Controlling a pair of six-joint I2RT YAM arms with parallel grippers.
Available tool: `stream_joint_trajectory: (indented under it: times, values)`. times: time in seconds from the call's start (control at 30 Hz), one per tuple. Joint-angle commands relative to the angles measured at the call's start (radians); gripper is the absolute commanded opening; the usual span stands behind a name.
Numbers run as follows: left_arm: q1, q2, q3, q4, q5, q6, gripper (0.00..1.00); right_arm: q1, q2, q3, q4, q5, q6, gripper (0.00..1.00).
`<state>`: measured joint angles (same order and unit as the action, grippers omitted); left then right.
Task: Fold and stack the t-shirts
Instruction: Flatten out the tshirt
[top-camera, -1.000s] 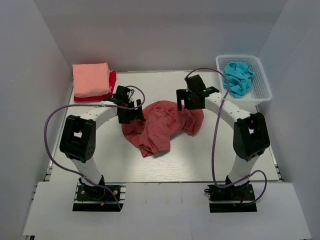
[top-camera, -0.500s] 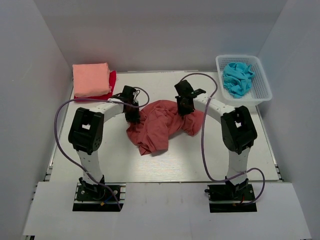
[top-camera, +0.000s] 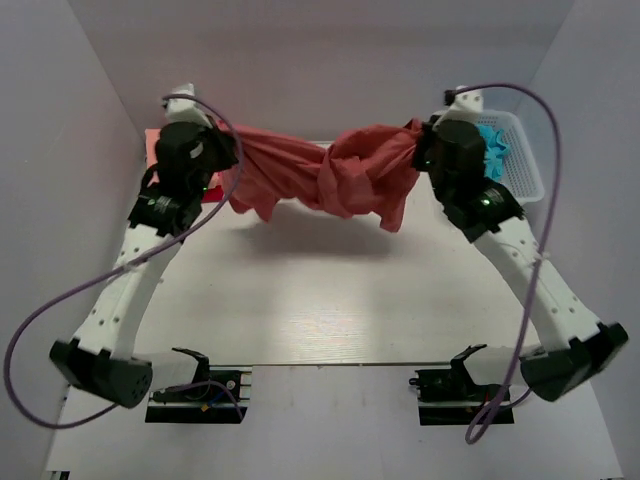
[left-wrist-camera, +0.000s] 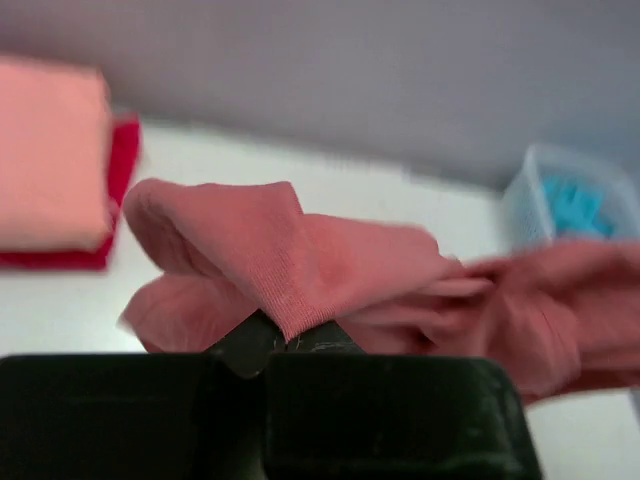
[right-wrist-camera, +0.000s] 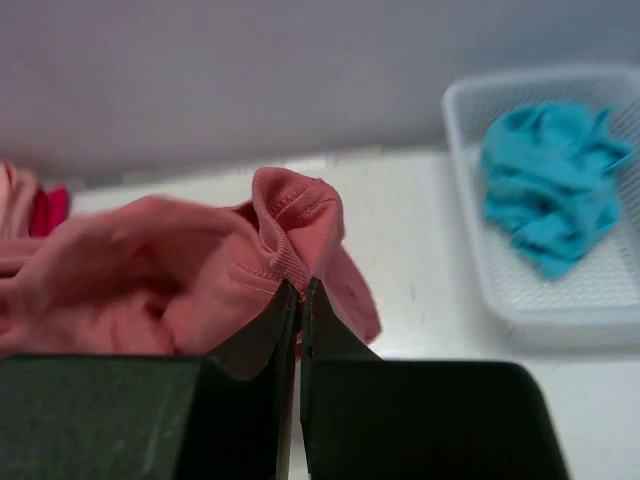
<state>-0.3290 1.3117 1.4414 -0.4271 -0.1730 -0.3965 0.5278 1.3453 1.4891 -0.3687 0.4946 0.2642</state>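
Left claw (left-wrist-camera: 288, 342) clamped on brick-red t-shirt (top-camera: 330, 175), right claw (right-wrist-camera: 300, 292) pinching its other end, stretched between them, apparently twisted midway

white table (top-camera: 320, 300): a folded bright red shirt (left-wrist-camera: 122, 165) lies at ten o'clock, a white mesh basket (top-camera: 527, 168) at two, the left arm base (top-camera: 195, 390) at seven, the right arm base (top-camera: 462, 388) at five.

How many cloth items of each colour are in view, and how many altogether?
brick-red t-shirt: 1
salmon-pink t-shirt: 1
bright red t-shirt: 1
turquoise cloth bundle: 1
Total: 4
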Motion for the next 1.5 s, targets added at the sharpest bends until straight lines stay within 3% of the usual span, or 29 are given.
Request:
stream_joint_trajectory:
  times: [0.0, 0.23, 0.33, 0.47, 0.7, 0.87, 1.0, 1.2, 1.23, 1.27, 1.3, 1.33, 1.37, 1.47]
  values:
    - [0.007, -0.112, 0.043, 0.025, -0.213, 0.028, 0.0, -0.014, -0.113, 0.022, 0.134, 0.166, -0.106, 0.0]
    - [0.007, -0.222, -0.009, -0.125, -0.52, -0.054, 0.0, -0.029, -0.369, -0.205, 0.203, 0.327, -0.158, 0.0]
    - [0.007, -0.233, 0.0, -0.202, -0.551, -0.093, 0.0, -0.035, -0.431, -0.253, 0.159, 0.354, -0.137, 0.0]
    - [0.007, -0.288, 0.02, -0.222, -0.53, -0.114, 0.0, -0.037, -0.491, -0.265, 0.11, 0.36, -0.115, 0.0]
    - [0.007, -0.307, 0.033, -0.242, -0.361, -0.134, 0.0, -0.035, -0.531, -0.247, 0.045, 0.331, -0.106, 0.0]
    - [0.007, -0.19, 0.033, -0.254, -0.307, -0.134, 0.0, -0.035, -0.436, -0.271, 0.022, 0.308, -0.076, 0.0]
    - [0.016, -0.004, -0.004, -0.207, -0.168, -0.134, 0.0, -0.064, -0.296, -0.242, -0.016, 0.286, -0.026, 0.0]
    - [0.048, 0.41, 0.118, -0.179, -0.085, -0.133, 0.01, -0.182, 0.105, -0.126, -0.035, 0.162, 0.012, 0.0]
    - [0.057, 0.458, 0.146, -0.162, -0.068, -0.122, 0.12, -0.208, 0.139, -0.109, -0.035, 0.147, 0.013, 0.0]
    - [0.067, 0.507, 0.178, -0.174, -0.053, -0.122, 0.3, -0.219, 0.175, -0.092, -0.029, 0.13, 0.013, 0.0]
    - [0.067, 0.6, 0.265, -0.189, -0.037, -0.102, 0.56, -0.244, 0.271, -0.025, -0.027, 0.075, 0.001, 0.0]
    - [0.076, 0.642, 0.31, -0.212, -0.037, -0.102, 0.68, -0.264, 0.303, 0.003, -0.03, 0.064, 0.003, 0.0]
    - [0.076, 0.676, 0.391, -0.235, -0.022, -0.087, 0.97, -0.267, 0.331, 0.029, -0.061, 0.041, 0.004, 0.0]
    - [0.085, 0.736, 0.45, -0.295, -0.04, -0.087, 1.0, -0.292, 0.475, 0.187, -0.181, 0.035, 0.03, 0.31]
